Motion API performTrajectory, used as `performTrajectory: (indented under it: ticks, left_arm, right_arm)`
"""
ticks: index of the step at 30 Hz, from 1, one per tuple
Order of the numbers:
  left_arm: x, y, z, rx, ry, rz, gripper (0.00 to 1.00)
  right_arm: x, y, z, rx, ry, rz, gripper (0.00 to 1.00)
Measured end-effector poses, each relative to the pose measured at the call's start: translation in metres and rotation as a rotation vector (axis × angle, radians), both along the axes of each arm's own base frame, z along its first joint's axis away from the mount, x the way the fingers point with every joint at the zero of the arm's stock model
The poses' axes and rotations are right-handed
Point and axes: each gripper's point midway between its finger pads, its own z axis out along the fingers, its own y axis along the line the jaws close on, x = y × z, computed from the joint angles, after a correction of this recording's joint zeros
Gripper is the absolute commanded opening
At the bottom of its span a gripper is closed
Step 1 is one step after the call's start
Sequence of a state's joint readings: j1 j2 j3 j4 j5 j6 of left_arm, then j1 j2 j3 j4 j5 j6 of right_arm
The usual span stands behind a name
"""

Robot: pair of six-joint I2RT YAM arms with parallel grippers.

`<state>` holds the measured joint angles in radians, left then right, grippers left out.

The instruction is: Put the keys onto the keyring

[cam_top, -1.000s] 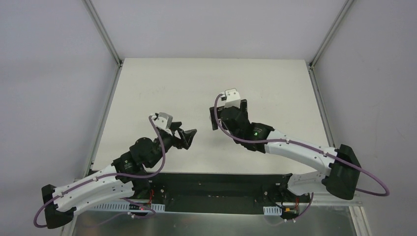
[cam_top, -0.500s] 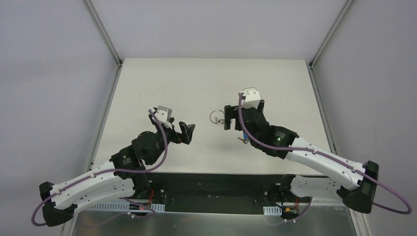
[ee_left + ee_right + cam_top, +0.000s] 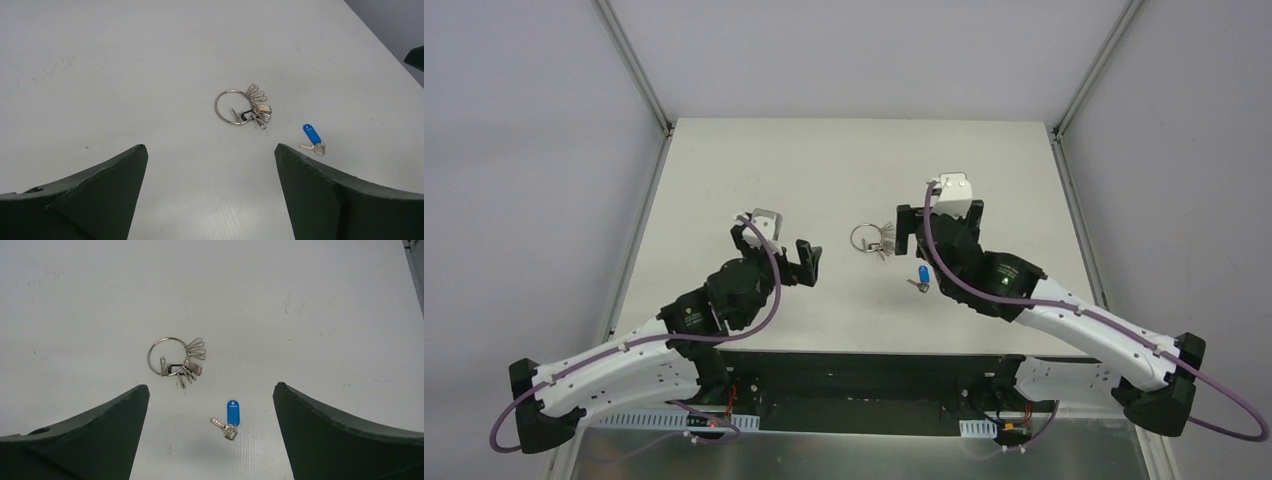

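The keyring [image 3: 871, 240] lies flat mid-table as a thin silver ring with a bunch of wire clips; it also shows in the left wrist view [image 3: 252, 112] and the right wrist view [image 3: 186, 362]. A small black piece [image 3: 172, 368] rests at its edge; whether it is threaded on I cannot tell. A silver key with a bright blue tag [image 3: 921, 274] [image 3: 311, 133] [image 3: 233, 412] lies loose near it. My right gripper [image 3: 914, 250] [image 3: 211, 385] hangs open over the blue-tagged key. My left gripper [image 3: 779, 250] [image 3: 210, 146] is open, left of the ring, holding nothing.
The white table [image 3: 724, 170] ends at metal frame rails on the left [image 3: 639, 230] and right [image 3: 1079, 230]. A black base bar [image 3: 864, 385] runs along the near edge between the two arm mounts.
My right arm has drawn back to the right, uncovering the keyring and the blue-tagged key. My left gripper has opened wide and shifted slightly up.
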<state>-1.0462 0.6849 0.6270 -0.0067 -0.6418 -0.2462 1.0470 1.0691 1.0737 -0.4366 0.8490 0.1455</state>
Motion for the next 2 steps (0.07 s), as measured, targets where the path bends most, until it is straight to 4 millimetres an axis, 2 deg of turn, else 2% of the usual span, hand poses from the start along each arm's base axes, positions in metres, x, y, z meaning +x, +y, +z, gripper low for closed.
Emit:
performTrajectory:
  ticks: [2]
  left_arm:
    - [-0.0002,0.0004,0.0051,-0.007,-0.004,0.000,1.00]
  right_arm:
    - [-0.0005,-0.0034,0.0072,0.019,-0.018,-0.007,0.99]
